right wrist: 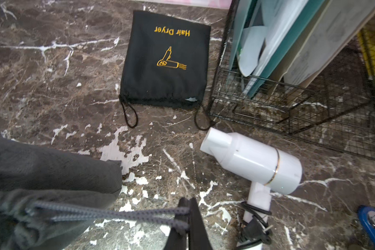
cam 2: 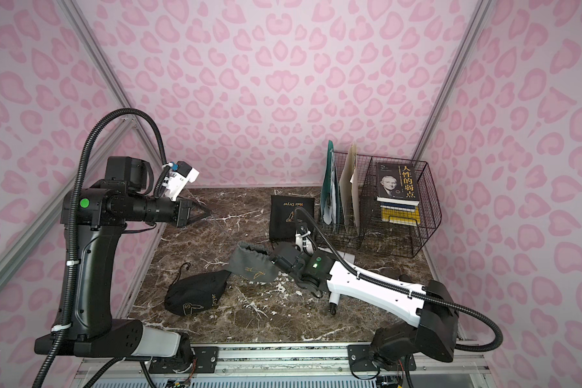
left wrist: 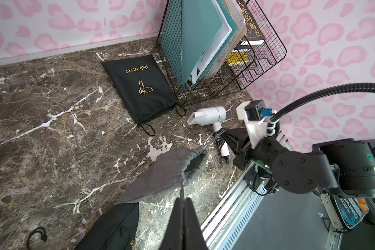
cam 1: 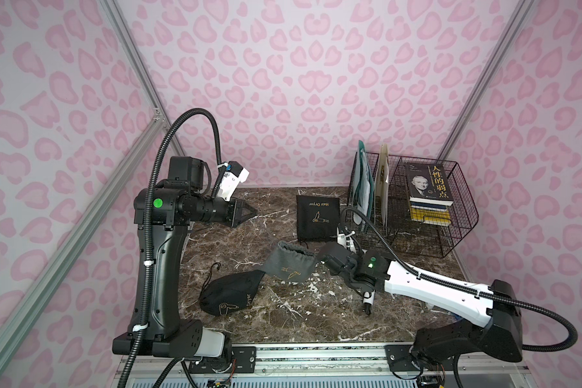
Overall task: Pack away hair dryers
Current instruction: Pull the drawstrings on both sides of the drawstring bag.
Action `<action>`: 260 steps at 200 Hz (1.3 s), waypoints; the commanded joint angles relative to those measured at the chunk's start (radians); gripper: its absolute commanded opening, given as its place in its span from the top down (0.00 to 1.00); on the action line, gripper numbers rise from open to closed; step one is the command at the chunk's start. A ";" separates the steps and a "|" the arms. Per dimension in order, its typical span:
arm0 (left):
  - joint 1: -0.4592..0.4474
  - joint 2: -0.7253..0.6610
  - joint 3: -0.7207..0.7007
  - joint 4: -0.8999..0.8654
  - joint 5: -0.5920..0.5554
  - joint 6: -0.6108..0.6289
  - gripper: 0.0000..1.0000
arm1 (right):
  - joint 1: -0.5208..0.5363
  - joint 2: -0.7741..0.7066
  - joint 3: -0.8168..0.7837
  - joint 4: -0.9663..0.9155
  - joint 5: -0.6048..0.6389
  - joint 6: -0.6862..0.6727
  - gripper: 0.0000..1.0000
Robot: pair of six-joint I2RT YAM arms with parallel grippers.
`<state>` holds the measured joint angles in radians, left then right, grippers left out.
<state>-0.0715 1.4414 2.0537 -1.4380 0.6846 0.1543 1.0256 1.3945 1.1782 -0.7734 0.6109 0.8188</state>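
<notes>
Right gripper (right wrist: 187,203) pinches the drawstring (right wrist: 108,213) of the grey pouch (cam 1: 288,265), jaws closed on it; my left gripper (cam 1: 254,212) is closed on the pouch's drawstring too, raised over the far-left corner of the table (cam 1: 249,235). White hair dryer (right wrist: 253,164) lies on its side just beside the front edge of the wire rack (cam 1: 466,201), beneath my right arm. I see bare table from the flat black pouch (cam 1: 317,218) across to the left edge.

Right tool (right wrist: 187,203) pinches drawstring (right wrist: 108,213) of grey pouch (right wrist: 52,164); white hair dryer (right wrist: 253,164) lies near wire rack (right wrist: 290,121).
</notes>
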 commanded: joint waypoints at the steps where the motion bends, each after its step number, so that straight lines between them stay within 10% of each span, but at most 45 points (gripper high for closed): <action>1: 0.007 -0.009 0.013 0.044 0.026 -0.007 0.98 | -0.031 -0.045 -0.011 -0.030 0.091 -0.005 1.00; 260: 0.092 -0.114 -0.237 0.087 -0.077 0.117 0.98 | -0.686 -0.435 -0.187 0.060 0.001 -0.356 1.00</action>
<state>-0.0025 1.3327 1.8233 -1.3811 0.6483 0.2451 0.3653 0.9661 1.0023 -0.7223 0.5667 0.4877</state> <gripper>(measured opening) 0.054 0.049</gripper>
